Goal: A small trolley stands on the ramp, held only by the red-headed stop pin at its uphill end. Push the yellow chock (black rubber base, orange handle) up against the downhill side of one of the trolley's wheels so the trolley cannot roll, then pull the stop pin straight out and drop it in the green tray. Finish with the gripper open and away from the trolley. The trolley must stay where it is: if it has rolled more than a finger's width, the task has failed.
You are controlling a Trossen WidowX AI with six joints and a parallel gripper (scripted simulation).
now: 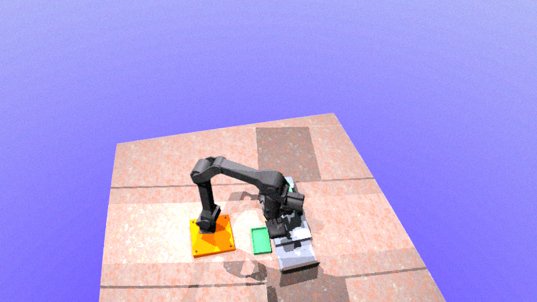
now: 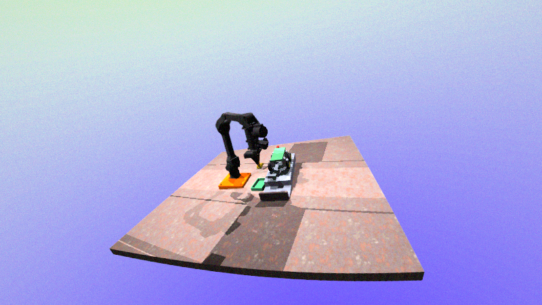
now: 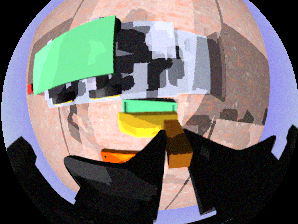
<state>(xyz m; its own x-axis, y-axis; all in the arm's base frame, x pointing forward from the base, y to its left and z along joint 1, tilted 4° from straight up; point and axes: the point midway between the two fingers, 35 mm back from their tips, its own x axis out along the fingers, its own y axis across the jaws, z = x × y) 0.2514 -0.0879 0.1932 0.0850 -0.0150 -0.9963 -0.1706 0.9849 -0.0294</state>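
My gripper (image 2: 259,163) (image 3: 172,133) is shut on the brown-orange handle (image 3: 178,150) of the yellow chock (image 2: 259,166) (image 3: 142,125), held raised beside the ramp (image 1: 296,258) (image 3: 200,65) on the arm base's side. The chock does not touch the trolley. The green-topped trolley (image 2: 278,154) (image 3: 77,55) stands on the ramp, with two near wheels showing in the wrist view. The stop pin's red head (image 2: 278,146) (image 3: 30,88) shows at its uphill end. The green tray (image 1: 262,253) (image 3: 150,106) lies beside the ramp. In the top view the arm hides the chock, the pin and most of the trolley.
The orange base plate (image 1: 212,247) (image 2: 234,184) (image 3: 115,156) stands left of the tray in the top and exterior views. A dark lip (image 1: 300,266) (image 2: 274,196) closes the ramp's low end. The forearm and wrist hang over the trolley in the top view.
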